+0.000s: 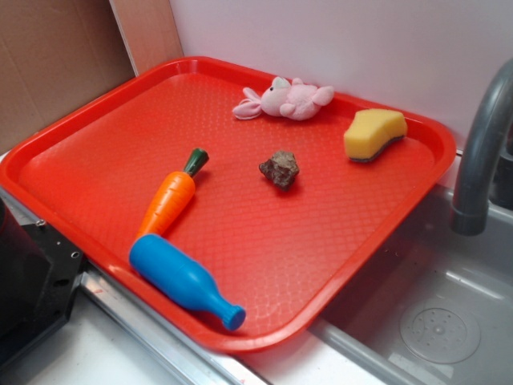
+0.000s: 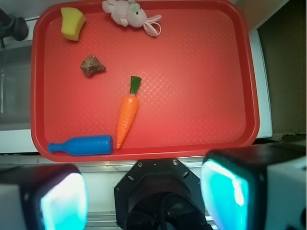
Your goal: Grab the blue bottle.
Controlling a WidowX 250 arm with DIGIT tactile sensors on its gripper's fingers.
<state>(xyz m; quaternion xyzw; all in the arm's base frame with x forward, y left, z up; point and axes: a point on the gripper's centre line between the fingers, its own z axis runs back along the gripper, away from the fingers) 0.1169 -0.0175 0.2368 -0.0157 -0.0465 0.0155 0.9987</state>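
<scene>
Fingertips (image 2: 64, 201) of the hand (image 2: 144, 199) fill the bottom of the wrist view, blurred and cut off by the lower edge; they stand spread wide with nothing between them, above the robot's black base and short of the red tray (image 2: 144, 153). In the exterior view the hand itself is out of sight, and only a dark piece of the robot shows at the lower left. The grey faucet (image 1: 481, 152) is cut off by the right edge.

Lying on its side along the tray's near rim, the blue bottle (image 1: 183, 280) is smooth bright-blue plastic, with a fat rounded body narrowing to a thin neck and small lip. Its blunt end lies just beside the tip of the toy carrot (image 1: 170, 199). Farther back sit a brown rock (image 1: 280, 169), a yellow sponge (image 1: 373, 135) and a pink plush bunny (image 1: 284, 99).
</scene>
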